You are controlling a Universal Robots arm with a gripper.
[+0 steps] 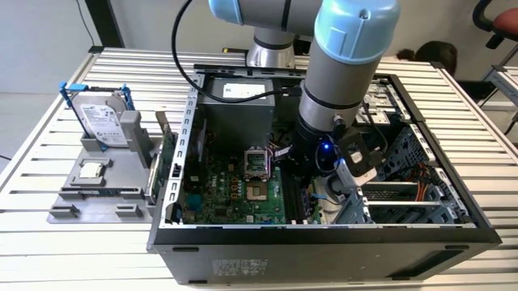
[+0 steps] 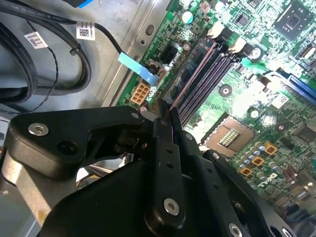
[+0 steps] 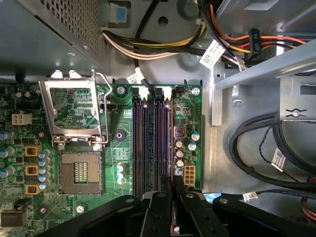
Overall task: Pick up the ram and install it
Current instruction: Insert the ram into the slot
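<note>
The claw (image 2: pixel 167 118) is down inside the open computer case (image 1: pixel 324 233), its fingers (image 3: pixel 160 207) drawn narrow and pinched on the ram (image 2: pixel 190 79), which shows edge-on as a thin strip running away from the fingertips along the row of memory slots (image 3: pixel 150 138) on the motherboard (image 3: pixel 113 163). In the second wrist view the stick's thin edge lies in line with the slots directly ahead of the claw, over the slot on the side toward the white power connector (image 2: pixel 141 93) and blue cable tab (image 2: pixel 138 69); whether it is fully pressed home cannot be told. In the first wrist view the slots stretch straight out from the claw, with the open processor socket (image 3: pixel 79 173) and its raised retention frame (image 3: pixel 71 113) off to one side and bundled black cables (image 3: pixel 256 148) to the other. In the exterior view the arm (image 1: pixel 340 73) reaches down into the middle of the case, which rests on the slatted counter (image 1: pixel 73 242); a hard drive in a blue frame (image 1: pixel 101 124) stands on a grey fixture (image 1: pixel 97 182) well away from the claw, outside the case. As a judgement, the pick-up is done and the insertion is under way: the stick is held and aligned at its slot, and seating and release remain.
</note>
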